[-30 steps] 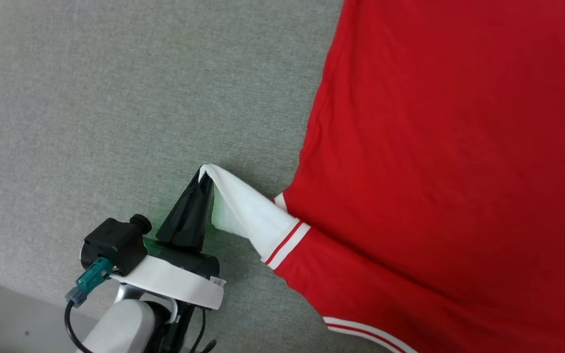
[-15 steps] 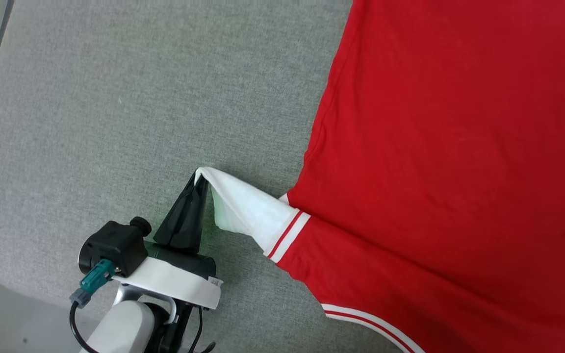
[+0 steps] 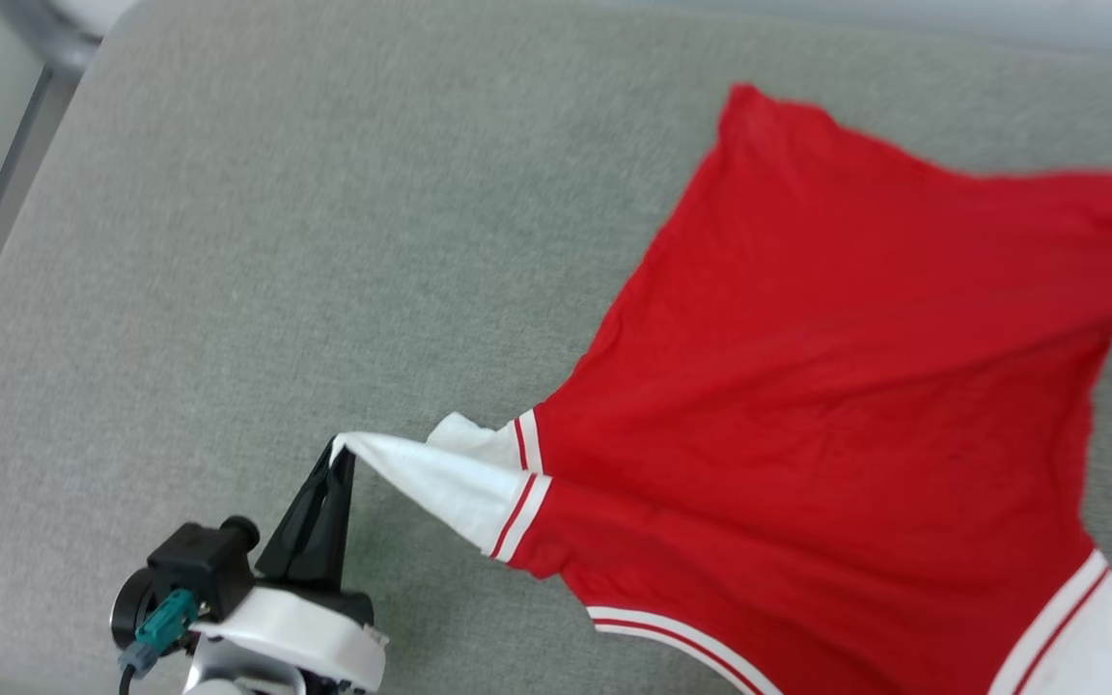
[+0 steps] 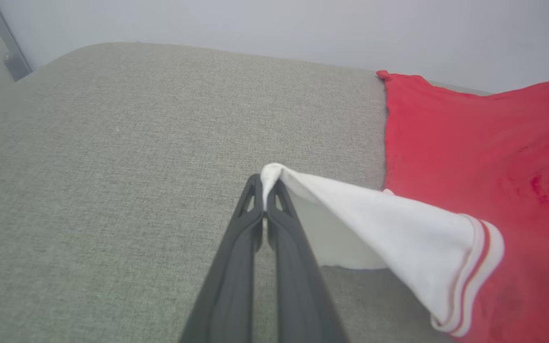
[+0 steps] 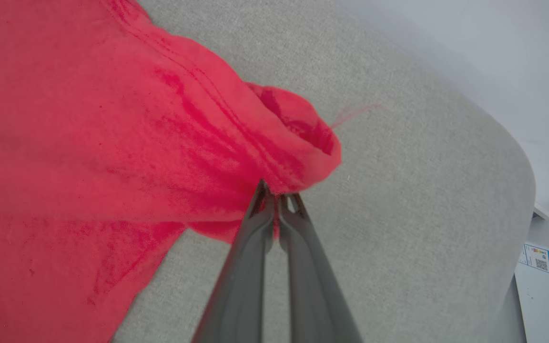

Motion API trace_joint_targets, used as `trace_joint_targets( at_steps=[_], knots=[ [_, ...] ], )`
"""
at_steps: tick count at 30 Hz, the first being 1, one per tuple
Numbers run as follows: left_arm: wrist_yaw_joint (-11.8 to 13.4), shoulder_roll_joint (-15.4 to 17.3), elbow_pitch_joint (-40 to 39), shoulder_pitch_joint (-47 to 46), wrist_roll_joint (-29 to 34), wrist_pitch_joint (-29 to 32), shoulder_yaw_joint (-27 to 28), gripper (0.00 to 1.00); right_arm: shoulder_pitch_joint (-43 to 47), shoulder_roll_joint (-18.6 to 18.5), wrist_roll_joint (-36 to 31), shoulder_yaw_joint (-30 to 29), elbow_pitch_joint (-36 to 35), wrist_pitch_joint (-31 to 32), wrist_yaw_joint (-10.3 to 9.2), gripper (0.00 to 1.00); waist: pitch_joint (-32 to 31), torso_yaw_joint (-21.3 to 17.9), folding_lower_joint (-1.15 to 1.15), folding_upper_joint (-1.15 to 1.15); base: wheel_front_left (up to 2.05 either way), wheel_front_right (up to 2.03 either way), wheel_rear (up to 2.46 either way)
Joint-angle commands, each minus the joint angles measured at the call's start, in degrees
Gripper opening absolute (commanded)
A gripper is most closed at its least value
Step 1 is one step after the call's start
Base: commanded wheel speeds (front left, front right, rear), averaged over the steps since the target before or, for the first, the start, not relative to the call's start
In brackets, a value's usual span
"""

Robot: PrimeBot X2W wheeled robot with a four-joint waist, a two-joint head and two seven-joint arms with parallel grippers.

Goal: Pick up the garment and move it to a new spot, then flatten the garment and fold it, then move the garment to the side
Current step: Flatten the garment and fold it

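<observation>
Pinching the very tip of a white sleeve (image 3: pixel 440 478), the left pincer (image 3: pixel 339 454) had its two dark fingers pressed together on the cloth, low over the near left part of the grey cushion (image 3: pixel 276 241). From the left wrist view the same pincer (image 4: pixel 266 188) showed a small fold of white fabric caught between its tips. The sleeve (image 4: pixel 389 224) ran tautly off to the side, lifted clear of the cushion (image 4: pixel 112 143), to a red-and-white striped cuff where it met the red body.

The garment (image 3: pixel 807 386) lay spread across the right half of the cushion, plain red side up. One red corner (image 3: pixel 744 101) pointed toward the far edge. A striped band (image 3: pixel 672 627) ran along the garment's near edge, and a second white sleeve (image 3: pixel 1106 637) lay at the near right corner. The cloth looked pulled and slightly blurred toward the right edge.

In the right wrist view the right pincer (image 5: pixel 277 193) was clamped on a bunched red hem of the garment (image 5: pixel 88 119), fingers closed tight on the gathered fold. It was held above the cushion (image 5: pixel 422 190), near its rounded far right corner. Beyond that corner a small label (image 5: pixel 539 259) with a printed code sat on a pale surface.
</observation>
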Motion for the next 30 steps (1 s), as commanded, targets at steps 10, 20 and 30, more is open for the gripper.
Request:
trace_joint_targets(
  at_steps=[10, 20, 30],
  knots=[
    [2.47, 2.32, -1.56, 5.38, -0.25, 1.20, 1.08, 0.00, 24.45, -9.81, 9.83, 0.61, -10.18, -3.46, -0.06, 0.00, -9.14, -7.00, 0.00, 0.00, 0.00, 0.00, 0.00],
    [3.43, 3.17, -2.76, 7.24, -0.43, 1.90, 1.14, 0.00, 49.66, -4.32, 12.77, -2.66, -14.46, -7.47, -0.05, 0.00, -10.55, -9.45, 0.00, 0.00, 0.00, 0.00, 0.00],
    [3.50, 3.57, -2.34, 7.37, -0.72, 2.00, 1.16, 0.00, 53.29, 2.39, 8.31, -10.47, -14.09, -12.83, -0.06, 1.00, -10.87, -10.50, 0.00, 0.00, 0.00, 0.00, 0.00]
  ],
)
